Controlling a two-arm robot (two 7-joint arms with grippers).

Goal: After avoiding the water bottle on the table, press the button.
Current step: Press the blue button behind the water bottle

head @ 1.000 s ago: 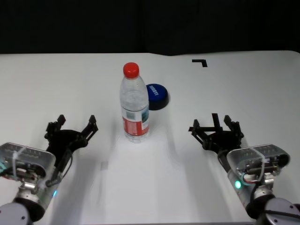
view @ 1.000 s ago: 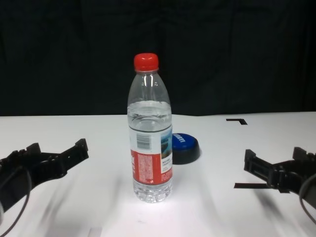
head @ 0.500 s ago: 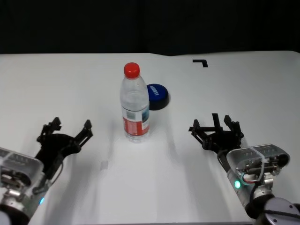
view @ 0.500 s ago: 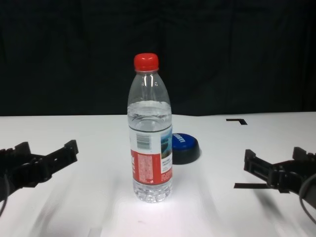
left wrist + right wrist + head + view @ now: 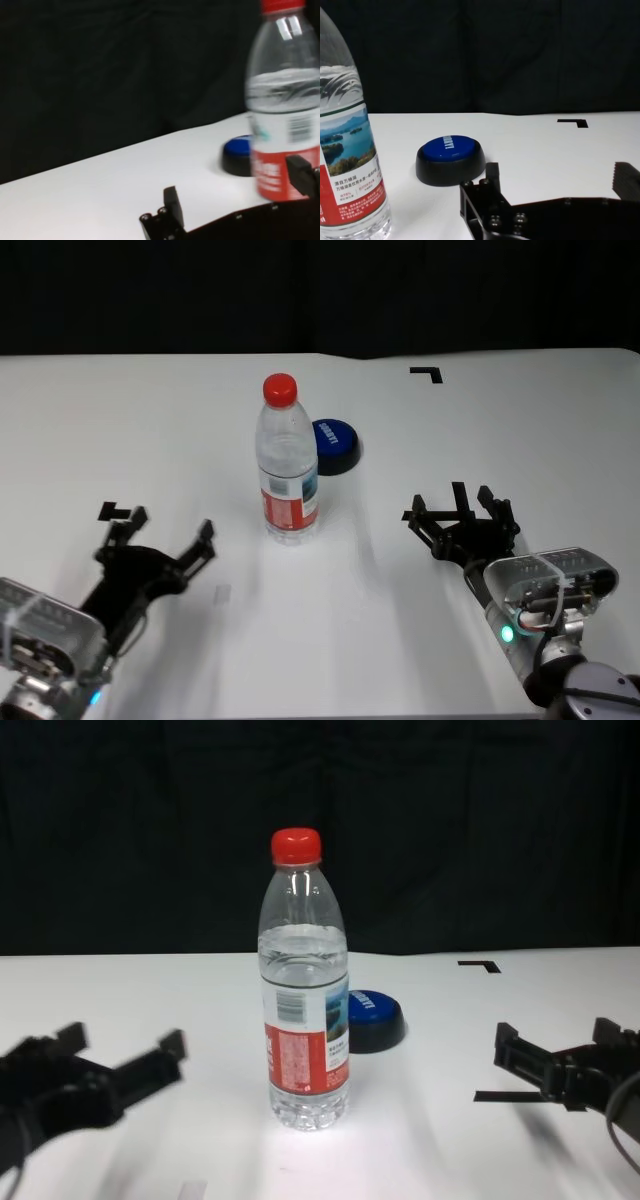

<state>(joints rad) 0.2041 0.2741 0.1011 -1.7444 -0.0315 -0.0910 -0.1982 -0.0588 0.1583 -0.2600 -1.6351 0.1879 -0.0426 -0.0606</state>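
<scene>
White worktop (image 5: pixel 150 420) is carrying everything you need. Your water bottle (image 5: pixel 288 462) is standing upright mid-worktop, the blue button (image 5: pixel 336 445) sitting just behind it. Your left hand (image 5: pixel 155 537) and right hand (image 5: pixel 462 512) are hovering near you, fingers apart, both empty.

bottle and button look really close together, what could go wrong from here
1. The water bottle stands upright directly in front of the button, so a straight reach from the left gripper could tip it.
2. The bottle is tall and narrow, so even a light brush from an arm might topple it onto the button.
3. The right gripper has a clearer side path; choosing the left risks contact.
</scene>
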